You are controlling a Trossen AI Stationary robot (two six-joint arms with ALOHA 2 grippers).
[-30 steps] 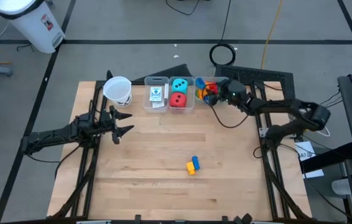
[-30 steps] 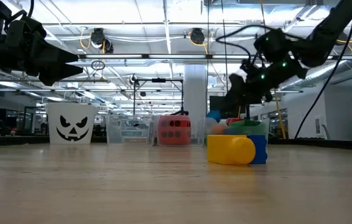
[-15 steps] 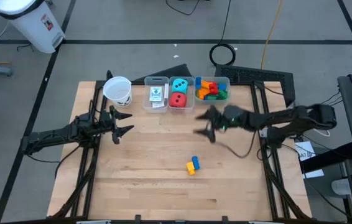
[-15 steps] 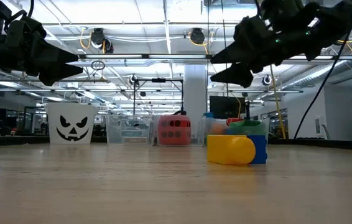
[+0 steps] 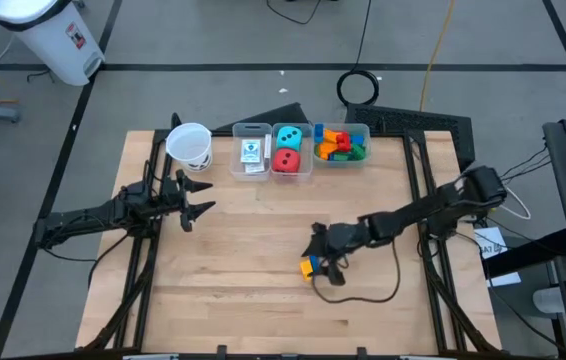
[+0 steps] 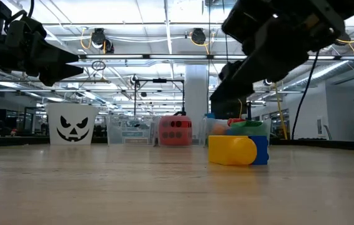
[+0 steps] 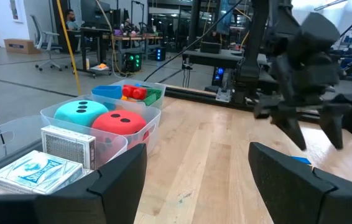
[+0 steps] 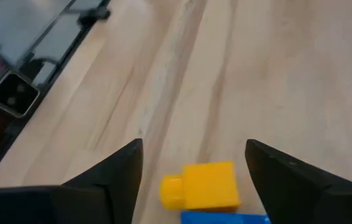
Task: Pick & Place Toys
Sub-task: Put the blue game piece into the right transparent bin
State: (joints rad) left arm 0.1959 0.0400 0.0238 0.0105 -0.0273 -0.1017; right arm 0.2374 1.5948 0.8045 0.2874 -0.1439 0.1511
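Observation:
A yellow brick (image 5: 306, 268) and a blue brick (image 5: 313, 259) lie side by side on the table, near its middle; both also show in the right wrist view, yellow (image 8: 204, 185) and blue (image 8: 226, 218). My right gripper (image 5: 320, 258) is open and hangs just above them, one finger on either side, touching nothing. My left gripper (image 5: 199, 199) is open and empty at the table's left, near the cup. The teal die (image 5: 288, 136) and red die (image 5: 285, 160) sit in the middle bin, two card packs (image 5: 251, 153) in the left bin, and several bricks (image 5: 339, 143) in the right bin.
Three clear bins (image 5: 268, 176) stand in a row at the table's far edge. A white paper cup (image 5: 189, 146) with a pumpkin face stands to their left. Bare wood stretches across the table's near half (image 5: 243, 300).
My right gripper has swung from over the brick bin at the far edge toward the table's near side and down. It now hangs over the yellow and blue bricks, still open. The bricks have not moved.

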